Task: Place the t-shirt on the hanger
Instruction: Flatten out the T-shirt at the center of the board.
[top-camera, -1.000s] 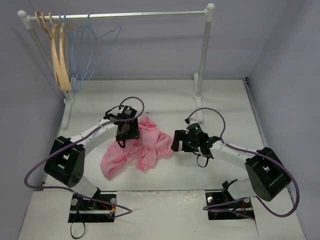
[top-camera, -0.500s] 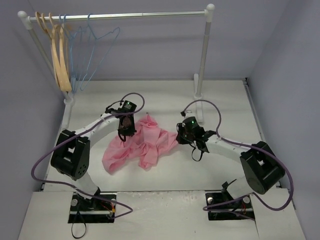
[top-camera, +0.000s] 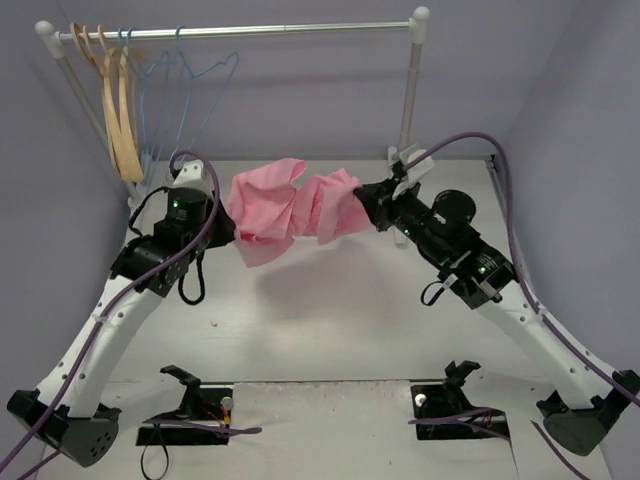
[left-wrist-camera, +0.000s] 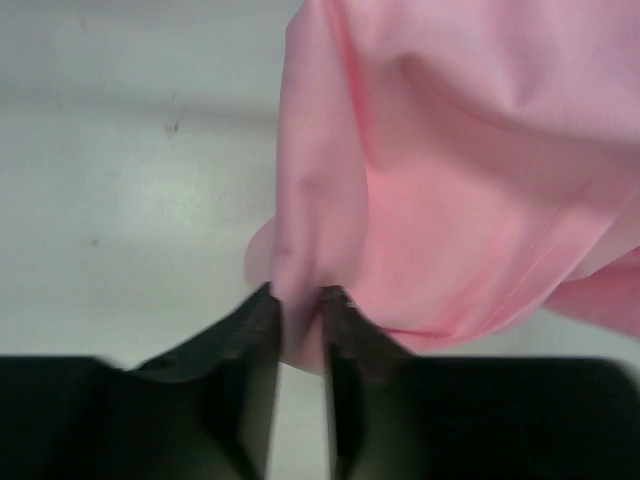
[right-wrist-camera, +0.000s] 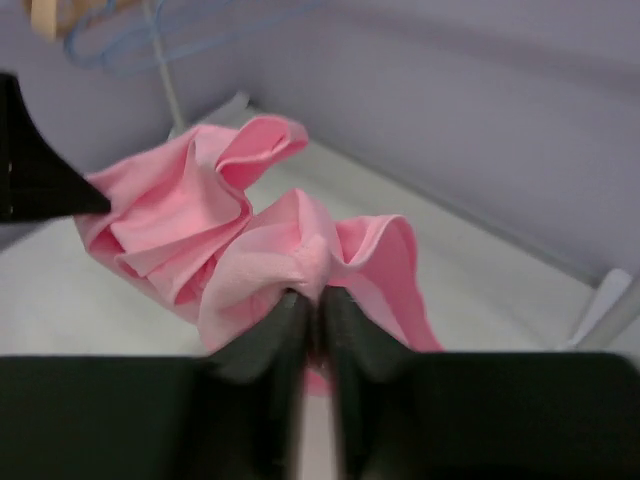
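Pink t-shirt (top-camera: 290, 210) cloth is being held up clear of the tabletop (top-camera: 330, 310), stretched in a bunched band between the two tools, roughly midway across the workspace and in front of the clothes rail (top-camera: 250, 31).

At the near edge, both arms are being raised from their bases and angled forward and inward. The left arm (top-camera: 120, 300) is being extended up and away from its base at the near left, its wrist turned toward the centre. The right arm (top-camera: 520, 310) is being reached in the same fashion from the near right, its wrist pointed leftward at the cloth.

The left tool (top-camera: 222, 225) is being kept clenched on the left end of the t-shirt. In the left wrist view, its fingers (left-wrist-camera: 262, 330) are being pressed almost together with a thin fold of pink cloth pinched between them, and the rest of the garment is being draped up and to the right.

The right tool (top-camera: 368, 205) is being kept clamped on the right end. In the right wrist view, a small gathered knob of cloth is being gripped between its nearly closed fingers (right-wrist-camera: 345, 320), with ruffled folds spreading beyond.

Farther back, the hanger (top-camera: 212, 97), one of a few thin light-blue wire ones, is being carried on the left part of the rail, beside tan wooden hangers (top-camera: 118, 110), well apart from the t-shirt.
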